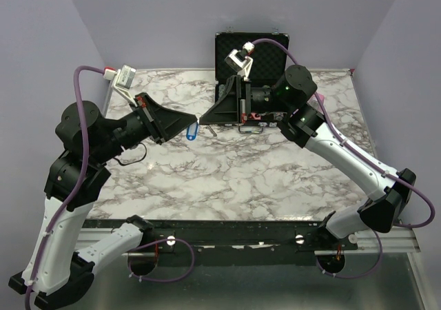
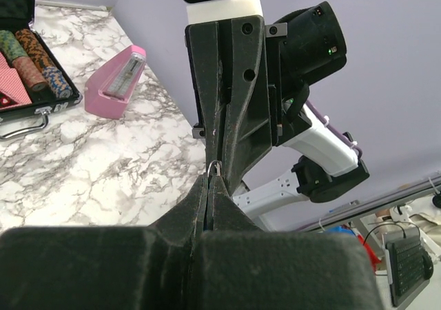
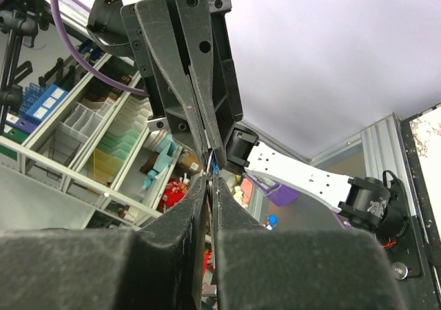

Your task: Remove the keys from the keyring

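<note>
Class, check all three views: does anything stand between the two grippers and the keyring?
Nothing visible does. The left gripper and right gripper meet tip to tip at the keyring, with the blue key tag hanging just below.

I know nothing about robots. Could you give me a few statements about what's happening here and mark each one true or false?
1. The left gripper and right gripper meet tip to tip above the table. True.
2. The blue key tag lies flat on the marble. False: it hangs in the air under the tips.
3. The black case is closed. False: its lid is up, with chips showing.
4. The left gripper is shut on the keyring. True.
</note>
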Tool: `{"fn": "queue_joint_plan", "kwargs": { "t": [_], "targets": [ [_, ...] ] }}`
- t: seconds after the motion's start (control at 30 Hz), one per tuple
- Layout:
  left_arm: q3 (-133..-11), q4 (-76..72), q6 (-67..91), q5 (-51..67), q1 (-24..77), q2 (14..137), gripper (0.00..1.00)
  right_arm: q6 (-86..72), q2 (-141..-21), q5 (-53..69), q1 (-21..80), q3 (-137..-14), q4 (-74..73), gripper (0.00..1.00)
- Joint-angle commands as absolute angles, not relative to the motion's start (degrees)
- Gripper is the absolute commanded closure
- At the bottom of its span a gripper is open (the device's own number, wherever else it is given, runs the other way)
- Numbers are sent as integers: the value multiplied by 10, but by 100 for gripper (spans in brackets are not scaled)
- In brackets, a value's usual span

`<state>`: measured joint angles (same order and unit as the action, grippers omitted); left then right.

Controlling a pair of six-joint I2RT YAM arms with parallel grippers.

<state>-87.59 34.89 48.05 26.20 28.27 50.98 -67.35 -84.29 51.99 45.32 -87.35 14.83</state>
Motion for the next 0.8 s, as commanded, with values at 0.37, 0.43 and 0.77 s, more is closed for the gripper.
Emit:
{"fn": "queue_joint_plan", "kwargs": {
  "t": [0.37,0.43,0.77],
  "targets": [
    [-925,384,411,335,288,537,99,-657,-846,551,455,-888,160,99],
    [-937,393,401,340,288,542,92,-651,-843,557,456,-884,156,99],
    [-952,411,381,419,210,562,27,-666,-834,611,456,-857,193,99]
  ]
}}
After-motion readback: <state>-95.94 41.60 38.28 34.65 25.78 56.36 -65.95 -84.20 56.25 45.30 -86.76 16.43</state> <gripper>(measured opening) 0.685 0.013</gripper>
